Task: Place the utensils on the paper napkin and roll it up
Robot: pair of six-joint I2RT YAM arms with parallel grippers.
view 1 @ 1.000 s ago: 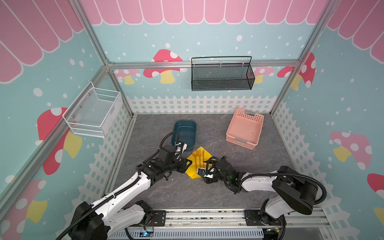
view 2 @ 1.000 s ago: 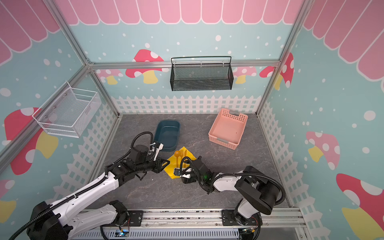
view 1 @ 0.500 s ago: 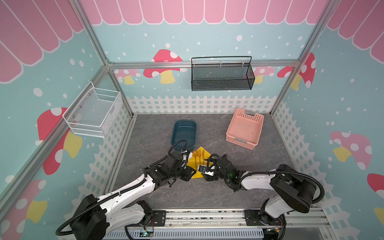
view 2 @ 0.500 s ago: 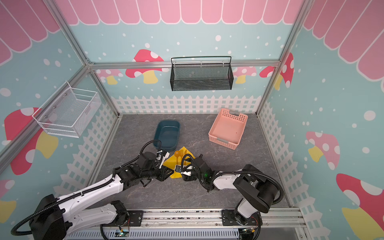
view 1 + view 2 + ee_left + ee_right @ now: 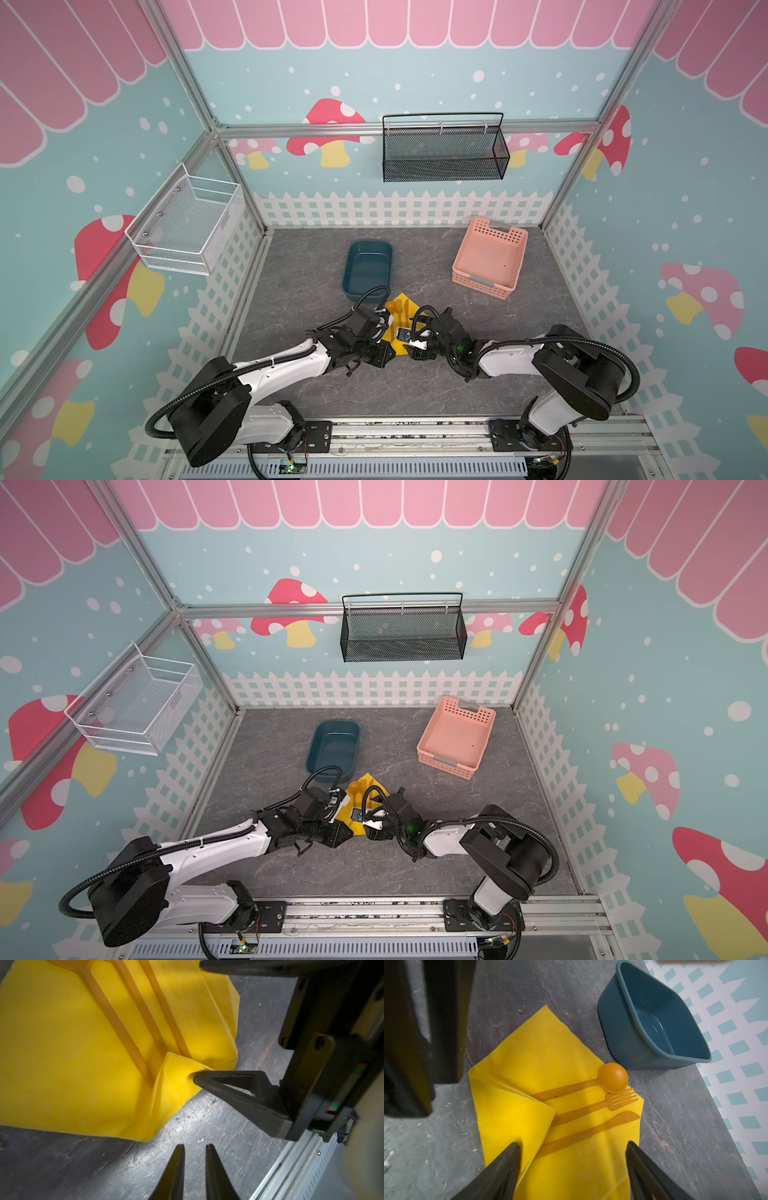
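Observation:
The yellow paper napkin (image 5: 529, 1057) lies on the grey floor, seen too in a top view (image 5: 404, 306). The orange utensils lie side by side on it: spoon (image 5: 612, 1077), fork (image 5: 620, 1099) and knife (image 5: 591, 1132). One napkin flap is folded over the spoon and fork handles. My right gripper (image 5: 573, 1144) stands wide open across the napkin, one finger (image 5: 207, 1080) pressing on the folded flap. My left gripper (image 5: 195, 1146) hovers over bare floor just off the napkin's (image 5: 62, 1064) near corner, jaws a narrow gap apart with nothing between them.
A dark blue tub (image 5: 368, 270) stands just behind the napkin. A pink basket (image 5: 482, 284) sits at the back right. A black mesh basket (image 5: 442, 153) and a white wire basket (image 5: 183, 224) hang on the walls. The front rail (image 5: 291, 1167) is close.
My left gripper has moved right and toward the front, to the napkin's near corner, and its jaws have narrowed. The right gripper has barely shifted.

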